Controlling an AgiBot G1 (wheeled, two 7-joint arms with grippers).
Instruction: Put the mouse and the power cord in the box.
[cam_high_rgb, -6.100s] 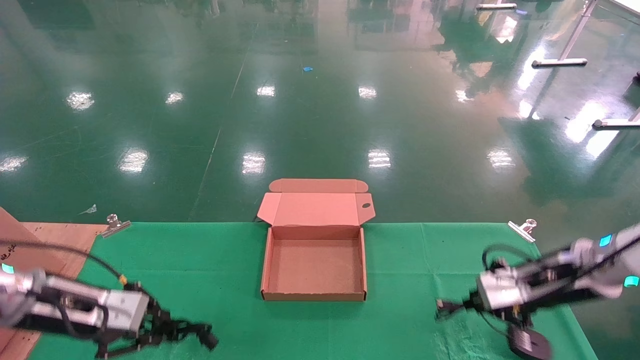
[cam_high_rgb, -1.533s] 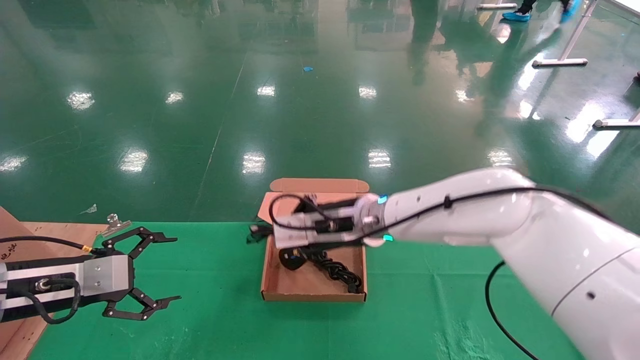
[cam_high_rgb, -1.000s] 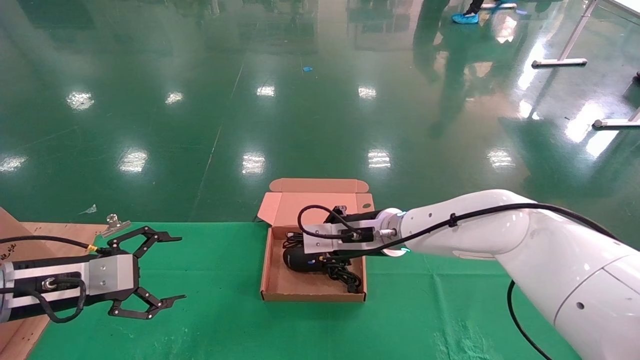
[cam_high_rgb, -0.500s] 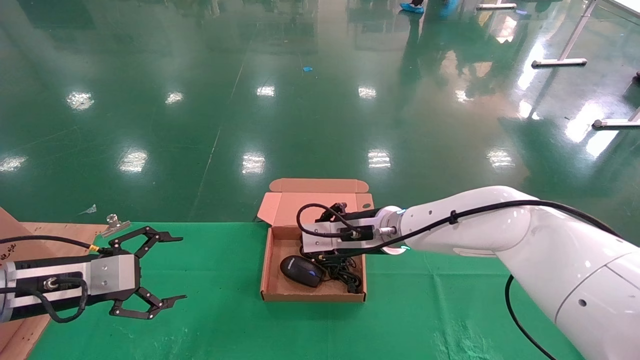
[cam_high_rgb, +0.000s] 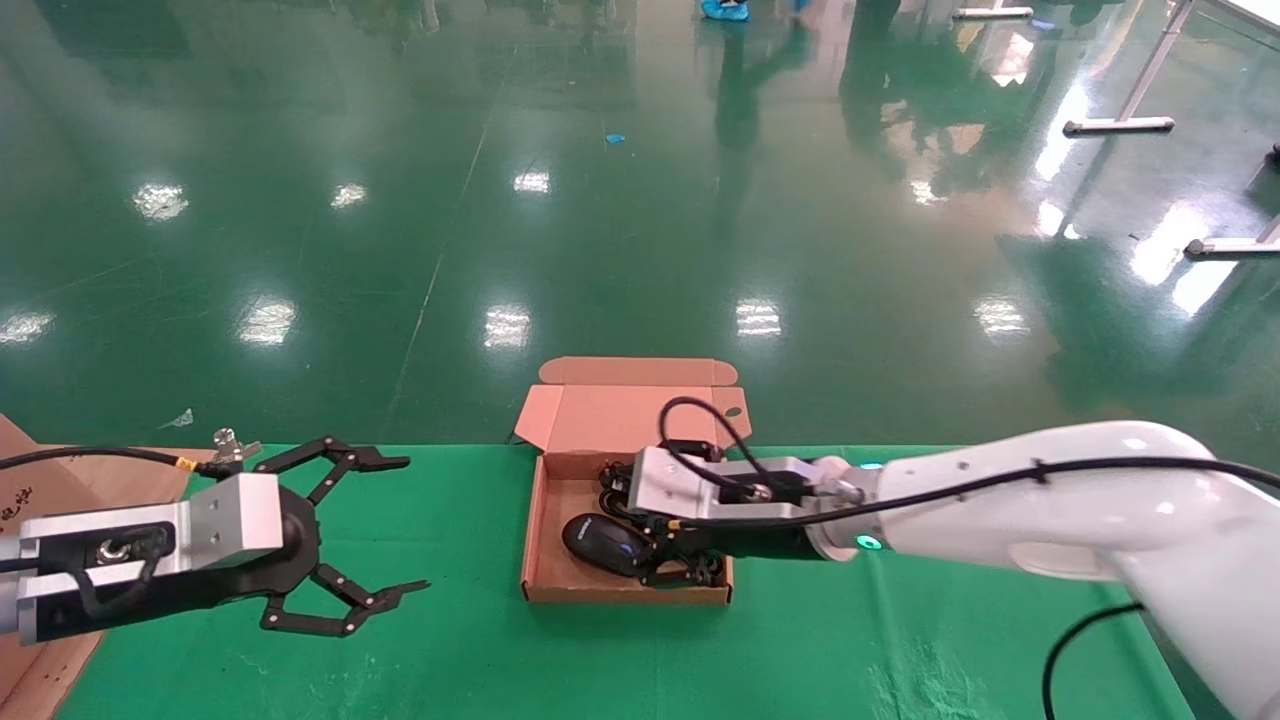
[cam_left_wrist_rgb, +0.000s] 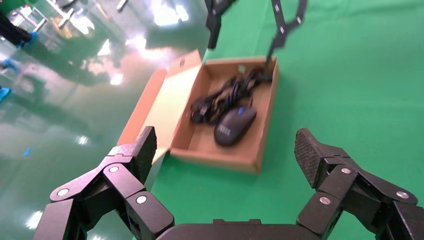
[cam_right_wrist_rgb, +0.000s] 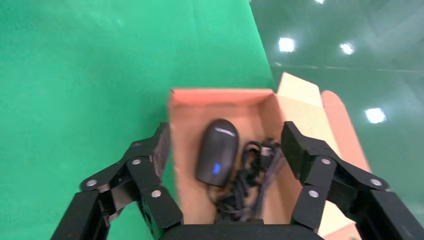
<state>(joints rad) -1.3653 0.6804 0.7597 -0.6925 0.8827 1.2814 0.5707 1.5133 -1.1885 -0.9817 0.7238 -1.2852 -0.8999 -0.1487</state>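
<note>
a: looking at the box (cam_high_rgb: 560, 592), both things lie inside it already. the mouse (cam_high_rgb: 603, 543) sits on the floor of the box and the power cord (cam_left_wrist_rgb: 227, 93) is bundled just beside it, touching it along 1 side. so the placing step seems done, and what is in hand looks like the let-go and retreat.

b: and the right gripper (cam_right_wrist_rgb: 223, 142)?

a: its fingers are spread wide and grip nothing. in the right wrist view the mouse and cord lie between and just beyond its 2 fingertips, with the box walls around them. in the head view it hovers low over the near right part of the box, right above the cord.

b: what does the next move call for?

a: probably a clean lift up and away, keeping the fingertips clear of the cord loops and the thin mouse wire so nothing is snagged and dragged out. the lid (cam_high_rgb: 630, 415) stands open behind.

b: the left gripper (cam_high_rgb: 365, 540)?

a: also wide open and empty, well apart from the box over the green cloth (cam_high_rgb: 450, 650), pointing toward it.
</note>
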